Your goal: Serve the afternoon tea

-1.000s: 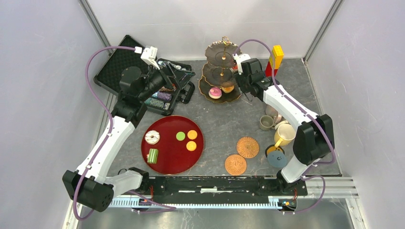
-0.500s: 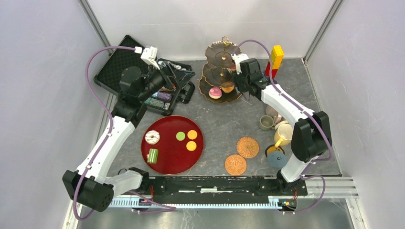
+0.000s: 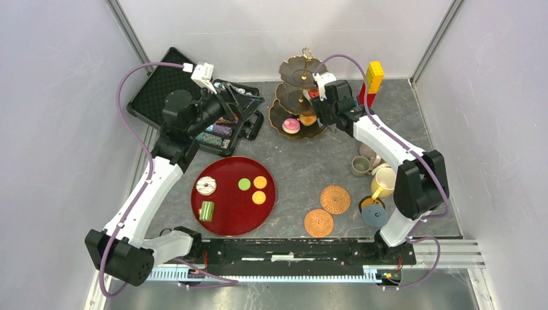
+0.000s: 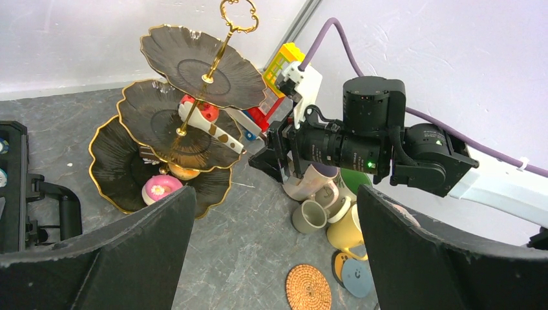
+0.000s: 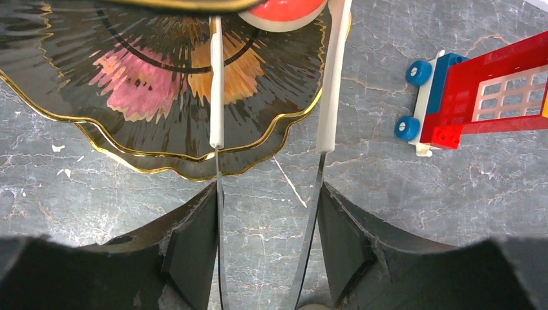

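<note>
The three-tier dark stand [image 3: 290, 128] stands at the back, with a pink donut [image 3: 291, 125] and an orange treat [image 3: 308, 120] on its bottom tier. My right gripper [image 3: 321, 103] holds metal tongs [image 5: 216, 97]. The tongs are open around a red-and-white treat [image 4: 205, 112] on the middle tier [image 4: 148, 116]. My left gripper [image 4: 274, 194] is open and empty, held high above the black case. A white donut [image 3: 206, 186], a green cake [image 3: 206, 210], a green macaron [image 3: 244, 184] and two orange macarons [image 3: 260, 182] lie on the red tray [image 3: 223, 223].
The mugs cluster at the right: grey [image 3: 359, 166], yellow [image 3: 386, 183], lilac [image 4: 310, 181], green-lined [image 4: 355, 181]. Two woven coasters [image 3: 335, 199] and a blue one [image 3: 375, 214] lie near the front. The block tower [image 3: 372, 81] stands behind the right arm; an open black case [image 3: 158, 87] is at back left.
My right gripper has moved a little left toward the stand, carrying the tongs and the red treat in over the middle tier. The left arm has not moved.
</note>
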Action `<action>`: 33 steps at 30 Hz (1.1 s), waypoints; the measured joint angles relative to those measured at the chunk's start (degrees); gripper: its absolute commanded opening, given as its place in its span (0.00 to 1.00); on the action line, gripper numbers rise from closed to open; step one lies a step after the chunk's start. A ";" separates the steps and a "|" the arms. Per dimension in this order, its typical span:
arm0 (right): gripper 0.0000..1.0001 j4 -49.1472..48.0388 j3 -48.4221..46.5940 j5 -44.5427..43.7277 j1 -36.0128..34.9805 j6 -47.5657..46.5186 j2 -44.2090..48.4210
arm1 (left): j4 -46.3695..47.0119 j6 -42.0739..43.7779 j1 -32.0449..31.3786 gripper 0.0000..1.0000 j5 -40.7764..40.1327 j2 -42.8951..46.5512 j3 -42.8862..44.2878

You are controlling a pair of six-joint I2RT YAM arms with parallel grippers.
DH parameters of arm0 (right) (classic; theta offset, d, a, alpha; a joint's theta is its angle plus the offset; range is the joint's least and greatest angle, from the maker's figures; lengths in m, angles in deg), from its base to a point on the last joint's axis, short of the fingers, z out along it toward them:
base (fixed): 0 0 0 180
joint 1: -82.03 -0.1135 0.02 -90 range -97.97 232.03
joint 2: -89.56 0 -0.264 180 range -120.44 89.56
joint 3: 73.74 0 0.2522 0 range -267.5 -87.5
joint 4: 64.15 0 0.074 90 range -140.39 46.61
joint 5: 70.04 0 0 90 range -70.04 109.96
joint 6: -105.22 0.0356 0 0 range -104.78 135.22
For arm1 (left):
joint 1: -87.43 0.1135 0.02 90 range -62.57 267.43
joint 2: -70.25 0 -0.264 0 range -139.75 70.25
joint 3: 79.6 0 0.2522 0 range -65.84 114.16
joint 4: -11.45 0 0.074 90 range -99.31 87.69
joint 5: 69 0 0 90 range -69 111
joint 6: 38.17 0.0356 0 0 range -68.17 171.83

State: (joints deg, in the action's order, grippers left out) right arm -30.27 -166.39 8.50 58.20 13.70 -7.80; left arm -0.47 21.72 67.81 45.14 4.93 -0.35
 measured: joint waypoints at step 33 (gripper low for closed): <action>0.55 -1.97 12.35 4.44 0.11 2.82 14.93 | 0.02 0.00 0.00 1.00 0.07 -0.55 0.00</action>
State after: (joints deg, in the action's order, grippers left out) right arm -32.24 -154.04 12.93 58.31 16.52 7.13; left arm -0.44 21.72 67.81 45.21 4.38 -0.35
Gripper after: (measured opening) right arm 0.566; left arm 0.997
